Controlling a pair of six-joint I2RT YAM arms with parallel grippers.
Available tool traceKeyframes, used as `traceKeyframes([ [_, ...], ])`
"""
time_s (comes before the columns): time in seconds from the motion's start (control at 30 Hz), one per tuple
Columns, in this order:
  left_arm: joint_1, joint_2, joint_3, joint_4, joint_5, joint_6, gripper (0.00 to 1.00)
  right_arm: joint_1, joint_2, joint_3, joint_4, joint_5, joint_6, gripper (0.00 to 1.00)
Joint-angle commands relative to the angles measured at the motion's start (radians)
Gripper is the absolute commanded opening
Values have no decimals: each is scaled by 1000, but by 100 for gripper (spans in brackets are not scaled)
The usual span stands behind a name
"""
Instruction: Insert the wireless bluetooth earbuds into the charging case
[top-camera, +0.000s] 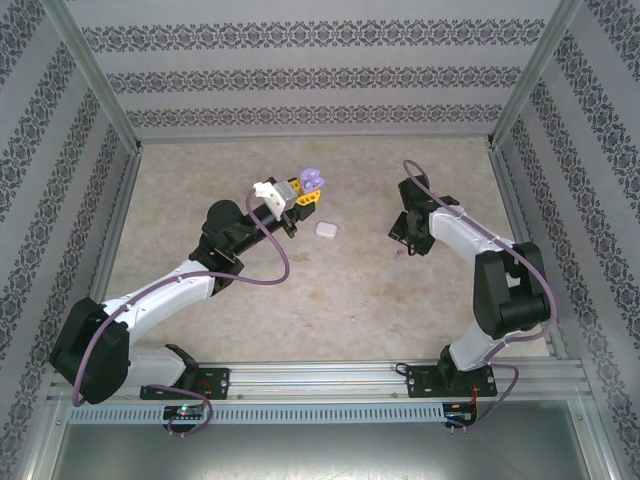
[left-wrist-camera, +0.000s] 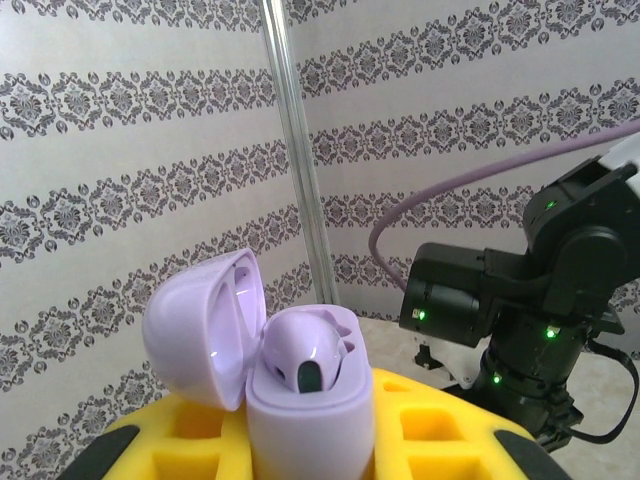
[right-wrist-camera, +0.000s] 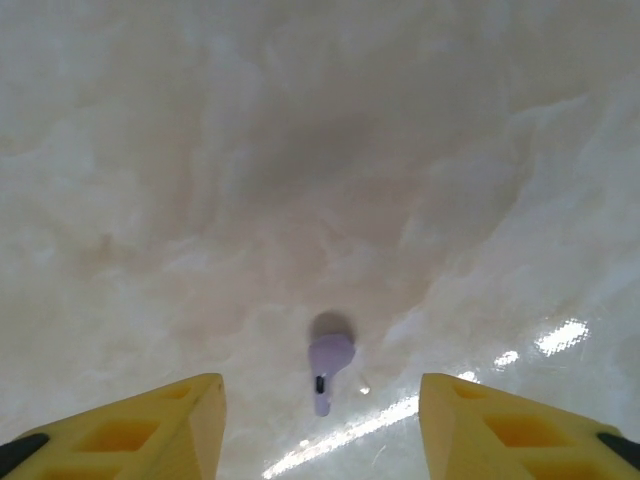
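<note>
Loose earbud: a pale purple loose earbud (right-wrist-camera: 330, 362) lies on the desk (right-wrist-camera: 300, 150), centred between the right fingers (right-wrist-camera: 175, 425) and just ahead of their tips.
Long axis: the stem points back toward the wrist and the bud end points away, roughly square to the line along which the fingers close.
Right fingers: spread apart, touching nothing.
Charging case: the purple charging case (left-wrist-camera: 305, 410) has its lid open and is clamped upright in the left fingers (left-wrist-camera: 440, 430); a seated earbud (left-wrist-camera: 305, 355) fills one socket.
Nearer arm: the right arm; a straight descent should bracket the stem.
</note>
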Motion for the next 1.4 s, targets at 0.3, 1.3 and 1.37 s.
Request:
traceKeyframes([
  [0.3, -12, -12, -23, 96, -2, -16, 0, 1, 83, 2, -4, -24, 74, 47],
  [1.3, -12, -3, -36, 113, -7, -6, 0, 36, 203, 77, -12, -9, 71, 35],
  [1.37, -11, -1, -36, 113, -8, -5, 0, 35, 206, 81, -11, -12, 67, 31],
])
